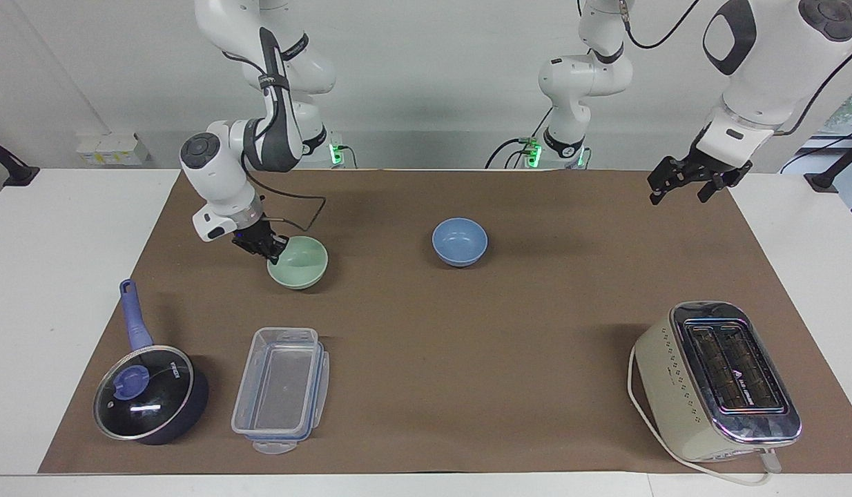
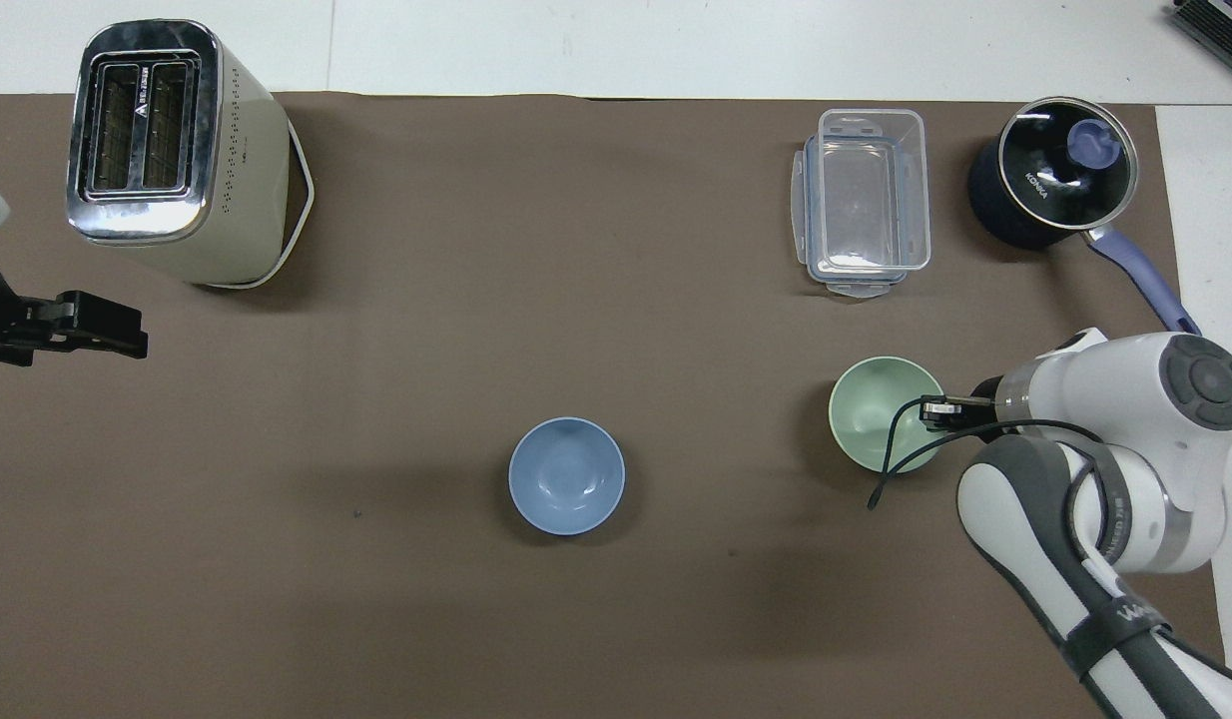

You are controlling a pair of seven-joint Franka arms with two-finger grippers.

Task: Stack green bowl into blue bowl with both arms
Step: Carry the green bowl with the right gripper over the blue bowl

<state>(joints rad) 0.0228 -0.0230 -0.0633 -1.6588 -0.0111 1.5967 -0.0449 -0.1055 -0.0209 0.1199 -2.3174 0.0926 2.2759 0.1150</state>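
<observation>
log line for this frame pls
phase: lift green bowl | right gripper: shut on green bowl rim, bowl tilted | left gripper: open, waiting over table corner | blue bowl: empty, mid-table

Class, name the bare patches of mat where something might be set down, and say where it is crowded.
Free: the wide stretch between the blue bowl, the toaster and the clear container. Crowded: the right arm's end, where the saucepan, container, green bowl and right hand cluster.
</observation>
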